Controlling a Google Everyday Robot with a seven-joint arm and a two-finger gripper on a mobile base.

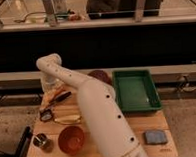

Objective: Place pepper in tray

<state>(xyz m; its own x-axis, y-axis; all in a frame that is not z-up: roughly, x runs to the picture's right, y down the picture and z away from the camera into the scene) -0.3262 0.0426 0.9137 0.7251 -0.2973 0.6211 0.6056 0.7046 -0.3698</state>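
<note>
The hand (50, 90) hangs right at the pepper (53, 97), well apart from the tray (135, 93) — its grip cannot be told

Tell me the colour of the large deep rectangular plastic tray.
The tray is green, in the camera view; the gripper hangs well to its left.

Claw (50, 89) blurred, nr pepper (53, 97), table (147, 122) rear edge.
</note>
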